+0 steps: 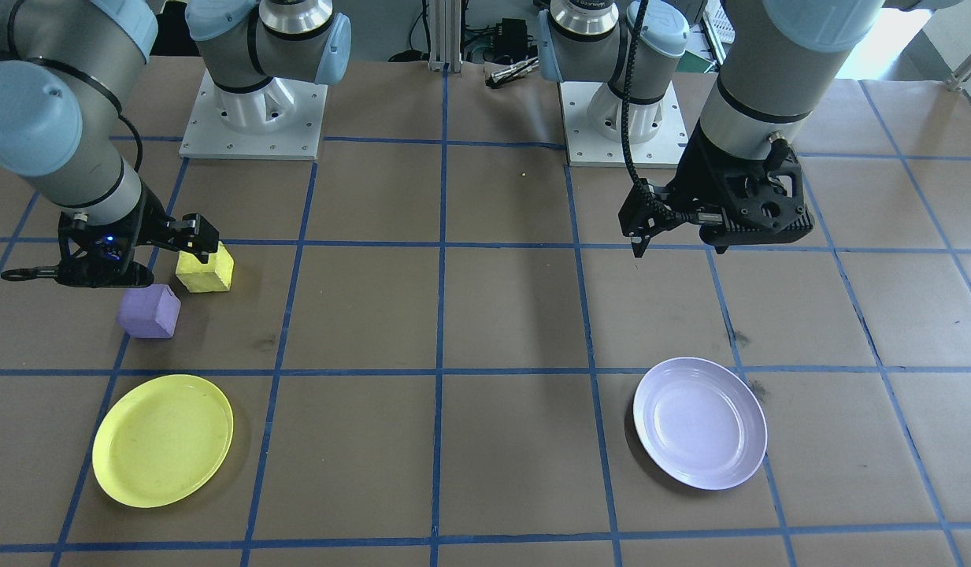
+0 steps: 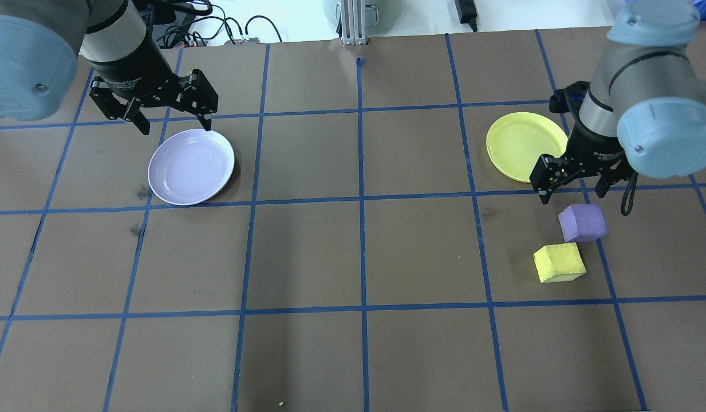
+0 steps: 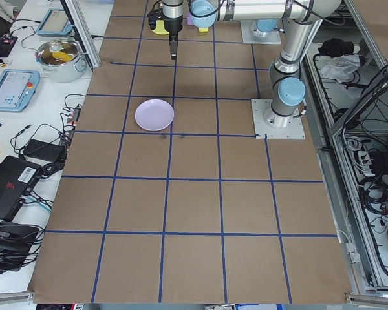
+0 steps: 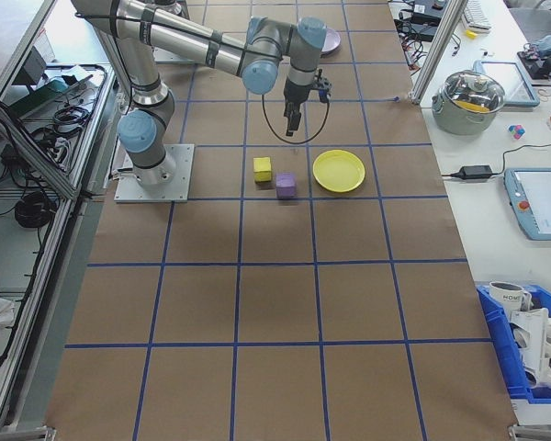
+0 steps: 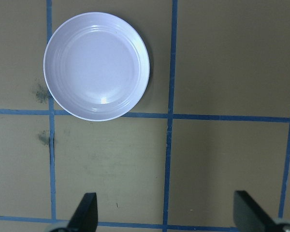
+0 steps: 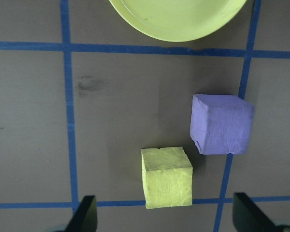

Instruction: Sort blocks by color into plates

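On the robot's right side of the table (image 2: 353, 257), nearest its base, lies the yellow block (image 2: 559, 262). Just beyond it, close but not touching, lies the purple block (image 2: 582, 222), which sits partly on a blue tape line (image 6: 230, 159). Farther out still, near the far edge, is the yellow plate (image 2: 521, 143), with nothing on it.

The right arm reaches out from its base with the wrist turned straight down. The right gripper (image 2: 576, 186) hangs above the table by the yellow block, its fingers (image 6: 84, 212) spread wide apart and holding nothing. Its wrist camera looks down on both blocks and the near rim of the yellow plate.

On the robot's left side, the lavender plate (image 2: 191, 166) sits bare, well apart from the blocks. The left arm also points its wrist downward. The left gripper (image 2: 172, 121) hovers on the base side of the lavender plate, fingers (image 5: 87, 210) wide apart, with nothing between them.
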